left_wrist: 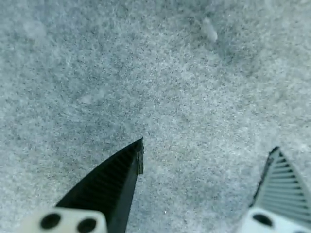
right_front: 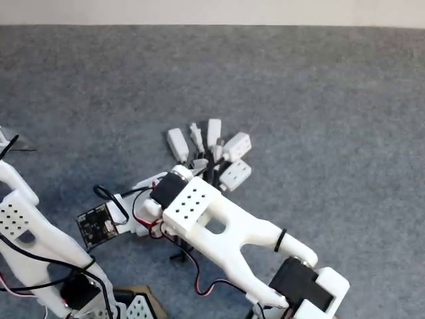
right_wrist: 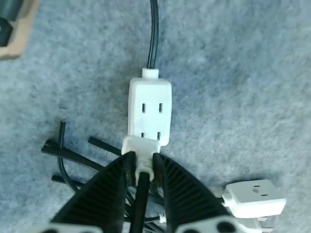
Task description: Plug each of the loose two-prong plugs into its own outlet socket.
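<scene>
Plug between right fingers (touching outlet)

Lying bare and grey along the far side and the right of the worktop, leaving wide passage. Crowding the middle with a fan of white plugs and sockets, packed close together. Barring the near approach with the right arm. Hemming in the right pincer, clamped on a plug, between tangled black cords and a white socket. Hanging the left pincer spread wide over bare surface.
</scene>
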Robot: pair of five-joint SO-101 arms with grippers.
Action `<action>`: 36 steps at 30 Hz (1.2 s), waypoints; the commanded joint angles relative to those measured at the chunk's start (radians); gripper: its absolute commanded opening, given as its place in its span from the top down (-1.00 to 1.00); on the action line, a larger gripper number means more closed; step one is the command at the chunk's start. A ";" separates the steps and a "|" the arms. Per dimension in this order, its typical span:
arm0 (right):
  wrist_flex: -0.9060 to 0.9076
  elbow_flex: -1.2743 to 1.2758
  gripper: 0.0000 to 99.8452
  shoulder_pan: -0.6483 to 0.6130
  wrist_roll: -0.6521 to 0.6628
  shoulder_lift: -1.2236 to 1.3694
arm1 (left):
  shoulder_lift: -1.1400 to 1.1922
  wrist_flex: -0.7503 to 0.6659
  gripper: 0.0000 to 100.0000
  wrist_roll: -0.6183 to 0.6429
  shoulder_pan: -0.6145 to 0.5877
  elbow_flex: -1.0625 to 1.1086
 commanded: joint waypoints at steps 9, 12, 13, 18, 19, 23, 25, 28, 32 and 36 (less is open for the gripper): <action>-0.030 -0.039 0.99 0.012 0.011 -0.012 | -0.007 0.008 0.24 -0.037 -0.004 -0.038; -0.015 -0.042 0.99 0.012 0.011 -0.019 | -0.007 0.008 0.24 -0.038 -0.005 -0.038; -0.002 -0.048 0.99 0.010 0.012 -0.019 | -0.007 0.008 0.24 -0.038 -0.005 -0.038; 0.065 -0.120 0.99 0.010 0.011 -0.015 | -0.007 0.008 0.24 -0.038 0.001 -0.038; 0.067 -0.128 0.99 0.010 0.011 -0.015 | -0.007 0.008 0.24 -0.038 0.001 -0.038; 0.031 -0.125 0.99 0.010 0.009 -0.010 | -0.007 0.008 0.24 -0.038 -0.002 -0.038; 0.004 -0.124 0.99 0.013 0.006 -0.008 | -0.007 0.008 0.24 -0.038 -0.002 -0.038; -0.001 -0.122 0.99 0.012 -0.005 -0.008 | -0.007 0.008 0.24 -0.038 -0.002 -0.038; -0.022 -0.085 0.99 0.015 -0.006 0.016 | -0.007 0.008 0.24 -0.038 -0.002 -0.038; -0.051 -0.058 0.99 0.016 -0.006 0.096 | -0.007 0.008 0.24 -0.038 -0.005 -0.038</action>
